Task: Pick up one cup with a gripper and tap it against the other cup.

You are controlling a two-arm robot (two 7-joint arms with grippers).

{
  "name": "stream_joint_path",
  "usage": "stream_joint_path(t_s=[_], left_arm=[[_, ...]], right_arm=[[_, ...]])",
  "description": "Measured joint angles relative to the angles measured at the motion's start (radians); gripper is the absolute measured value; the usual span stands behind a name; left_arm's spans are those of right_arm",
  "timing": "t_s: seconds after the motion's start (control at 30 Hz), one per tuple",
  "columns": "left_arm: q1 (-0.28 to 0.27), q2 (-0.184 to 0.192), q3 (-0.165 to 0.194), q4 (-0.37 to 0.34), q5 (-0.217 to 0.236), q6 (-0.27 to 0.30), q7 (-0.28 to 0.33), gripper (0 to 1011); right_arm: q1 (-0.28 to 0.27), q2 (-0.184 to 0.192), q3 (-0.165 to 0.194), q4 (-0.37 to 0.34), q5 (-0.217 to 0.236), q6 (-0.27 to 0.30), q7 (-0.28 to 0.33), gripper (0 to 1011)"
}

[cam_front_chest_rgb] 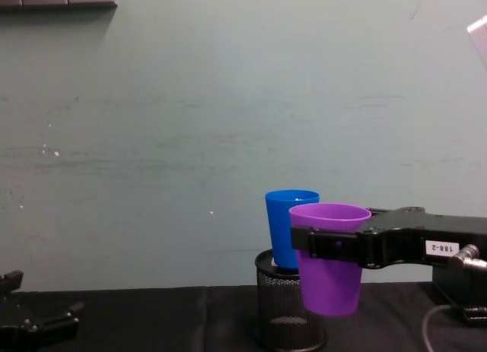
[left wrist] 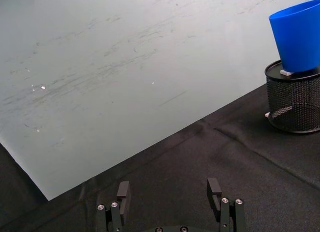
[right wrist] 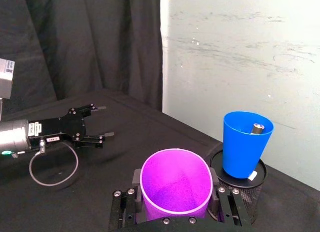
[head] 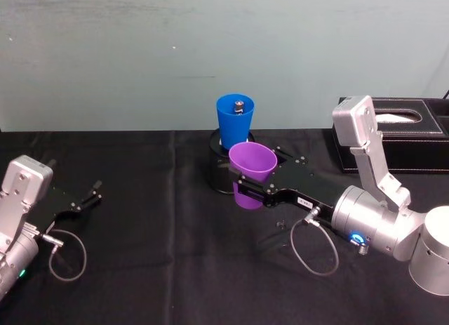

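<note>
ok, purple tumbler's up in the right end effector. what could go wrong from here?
1. The bright blue plastic tumbler is perched on the black wire-mesh pen holder, not the table: a firm tap could topple it and spill the small metal piece inside.
2. The purple plastic tumbler, clamped in the right end effector, hangs level with the holder's rim and might strike mesh instead.
Left end effector sits parked, open, aside.

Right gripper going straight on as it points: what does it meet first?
Probably the black mesh pen holder under the blue cup: the right gripper, shut on the purple cup, points toward it from close by, though depth is unclear; the left gripper rests far left.
</note>
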State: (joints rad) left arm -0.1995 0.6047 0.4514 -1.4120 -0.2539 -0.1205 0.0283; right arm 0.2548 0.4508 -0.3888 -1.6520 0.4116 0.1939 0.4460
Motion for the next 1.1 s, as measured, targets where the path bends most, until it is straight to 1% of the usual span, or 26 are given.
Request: stream_joint_path(t_s=[1.1], left_arm=[[0.0, 0.0, 0.0, 0.0, 0.0, 0.0, 0.0, 1000]], right_arm=[[0.0, 0.0, 0.0, 0.0, 0.0, 0.0, 0.001, 735]])
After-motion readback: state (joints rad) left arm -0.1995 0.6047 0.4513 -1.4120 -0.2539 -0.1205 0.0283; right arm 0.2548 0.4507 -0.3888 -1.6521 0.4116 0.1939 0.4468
